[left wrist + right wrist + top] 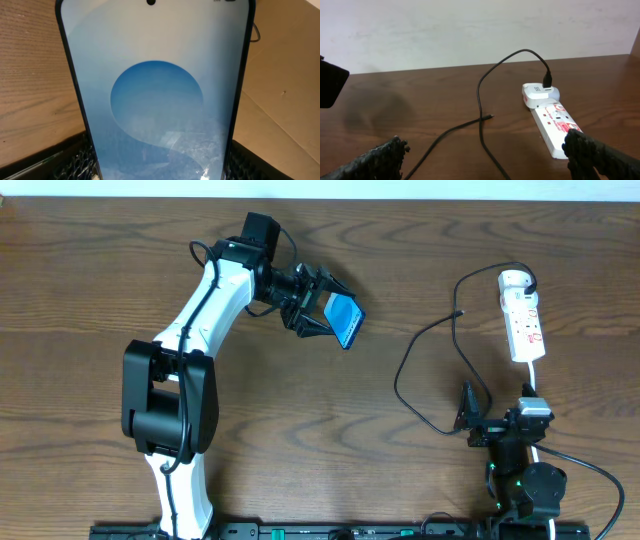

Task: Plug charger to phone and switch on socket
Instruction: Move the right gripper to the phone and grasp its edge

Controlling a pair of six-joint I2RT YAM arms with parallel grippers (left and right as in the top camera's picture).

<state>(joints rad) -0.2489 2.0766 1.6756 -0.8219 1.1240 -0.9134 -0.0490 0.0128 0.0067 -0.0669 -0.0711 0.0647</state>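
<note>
My left gripper [322,310] is shut on the phone [346,321] and holds it tilted at the table's back middle. In the left wrist view the phone's blue screen [155,95] fills the frame between the fingers [160,167]. The socket, a white power strip [523,322], lies at the right. The thin black charger cable [405,370] loops from its far end, and its plug tip [459,311] lies free on the table. My right gripper [466,418] is open and empty, near the cable loop. In the right wrist view the cable [480,100], tip [490,117] and strip [555,122] lie ahead of the open fingers [485,157].
A white adapter [540,94] sits in the strip's far outlet. The strip's white cord [534,380] runs toward my right arm's base. A pale wall [470,30] stands beyond the table's far edge. The table [100,280] is dark wood.
</note>
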